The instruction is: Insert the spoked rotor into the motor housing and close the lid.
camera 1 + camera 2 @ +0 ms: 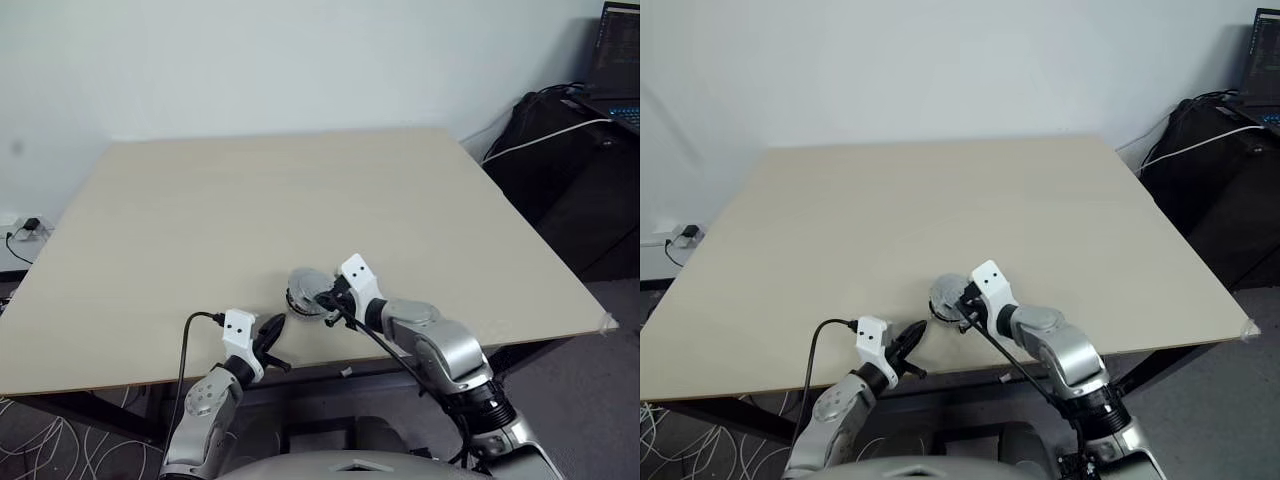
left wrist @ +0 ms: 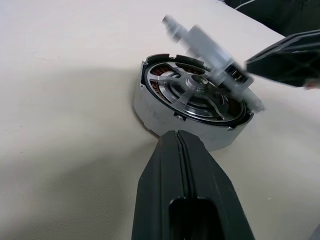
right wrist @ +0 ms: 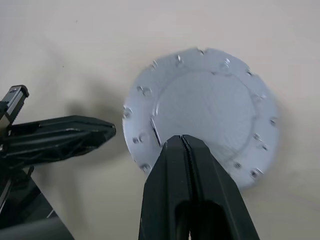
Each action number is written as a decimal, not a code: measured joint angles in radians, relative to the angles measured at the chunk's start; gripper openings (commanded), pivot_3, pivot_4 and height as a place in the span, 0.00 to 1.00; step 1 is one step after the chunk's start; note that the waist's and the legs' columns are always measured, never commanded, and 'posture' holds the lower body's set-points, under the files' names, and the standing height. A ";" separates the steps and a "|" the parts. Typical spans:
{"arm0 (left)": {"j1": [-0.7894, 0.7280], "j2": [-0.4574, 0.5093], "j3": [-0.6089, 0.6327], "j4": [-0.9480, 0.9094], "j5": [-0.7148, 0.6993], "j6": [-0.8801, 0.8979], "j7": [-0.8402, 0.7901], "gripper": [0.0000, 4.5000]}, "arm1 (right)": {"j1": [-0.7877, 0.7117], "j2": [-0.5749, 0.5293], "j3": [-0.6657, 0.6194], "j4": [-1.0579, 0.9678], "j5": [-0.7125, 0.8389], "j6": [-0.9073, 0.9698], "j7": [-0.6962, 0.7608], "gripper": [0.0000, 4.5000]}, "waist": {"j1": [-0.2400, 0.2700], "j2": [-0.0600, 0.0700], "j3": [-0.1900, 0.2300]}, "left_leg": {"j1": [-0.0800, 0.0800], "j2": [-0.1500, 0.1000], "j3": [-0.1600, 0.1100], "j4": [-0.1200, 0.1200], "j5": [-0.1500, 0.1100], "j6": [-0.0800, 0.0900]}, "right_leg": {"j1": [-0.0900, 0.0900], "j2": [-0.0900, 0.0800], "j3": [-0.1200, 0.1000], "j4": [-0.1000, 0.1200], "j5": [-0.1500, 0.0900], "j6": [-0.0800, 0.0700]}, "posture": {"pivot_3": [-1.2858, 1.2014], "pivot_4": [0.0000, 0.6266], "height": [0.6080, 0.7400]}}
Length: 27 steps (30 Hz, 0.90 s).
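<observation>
On the pale table, the lid is held tilted over the motor housing by the closed right gripper, the left gripper being shut empty.

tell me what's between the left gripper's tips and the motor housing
Nothing: in the left wrist view the shut left gripper ends right at the wall of the motor housing, with only bare table around; whether they touch is unclear.

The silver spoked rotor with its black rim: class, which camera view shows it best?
The left wrist view: the silver spoked rotor sits inside the copper-wound round motor housing, spokes and hub plain. In the right wrist view the pale grey scalloped lid covers it. The eye views give a small blur.
</observation>
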<state>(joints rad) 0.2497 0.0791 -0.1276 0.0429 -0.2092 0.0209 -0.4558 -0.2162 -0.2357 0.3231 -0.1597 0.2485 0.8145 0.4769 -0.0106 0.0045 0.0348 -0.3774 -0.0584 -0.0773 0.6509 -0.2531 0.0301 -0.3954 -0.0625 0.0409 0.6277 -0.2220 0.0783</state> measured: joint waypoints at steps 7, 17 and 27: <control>0.001 -0.001 0.000 0.000 0.000 0.000 0.006 0.00 | -0.006 0.039 0.014 0.070 -0.015 -0.031 0.000 0.01 | 0.000 0.001 0.000 | 0.000 0.000 0.000 0.000 0.000 0.000 | 0.000 0.000 0.000 0.000 0.000 0.000 | 0.52 0.00 1.00; 0.000 -0.001 0.000 0.000 -0.001 0.000 0.009 0.00 | 0.012 0.042 -0.020 0.075 -0.014 -0.125 0.009 0.09 | 0.000 0.001 -0.001 | 0.000 0.000 0.000 0.000 0.000 0.000 | 0.000 0.000 0.000 0.000 0.000 0.000 | 0.52 0.00 1.00; -0.006 0.000 0.000 0.000 -0.007 0.000 0.004 0.00 | -0.049 -0.012 -0.058 0.165 -0.011 -0.274 0.126 0.78 | -0.001 0.001 -0.001 | 0.001 0.000 0.000 0.000 0.001 0.002 | 0.001 0.001 0.000 0.000 0.001 -0.001 | 0.52 0.00 1.00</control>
<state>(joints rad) 0.2432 0.0788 -0.1281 0.0429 -0.2159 0.0209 -0.4521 -0.2648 -0.2480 0.2653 0.0051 0.2376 0.5403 0.6027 -0.0112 0.0060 0.0338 -0.3768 -0.0585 -0.0770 0.6510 -0.2518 0.0321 -0.3948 -0.0620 0.0411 0.6280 -0.2212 0.0773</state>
